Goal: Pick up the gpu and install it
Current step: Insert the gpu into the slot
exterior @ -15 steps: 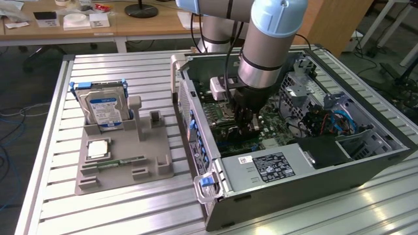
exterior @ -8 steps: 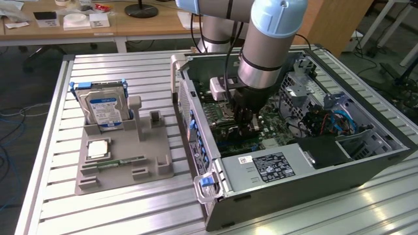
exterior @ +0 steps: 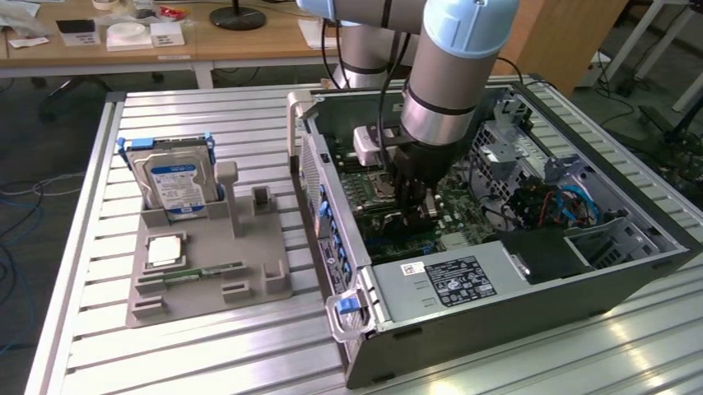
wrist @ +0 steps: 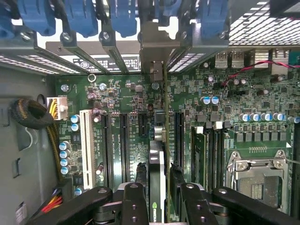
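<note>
From the exterior view, the arm reaches down into the open computer case (exterior: pixel 615 255) on the surface (exterior: pixel 220 346), its end effector (exterior: pixel 416 216) low over the motherboard (exterior: pixel 467 226); pickup looks done.

From the wrist view, the gpu (wrist: pixel 157 173) stands edge-on in the board's slots between the fingers (wrist: pixel 135 201), which seem slightly parted beside it. Whether it's fully seated, I can't tell.
</note>
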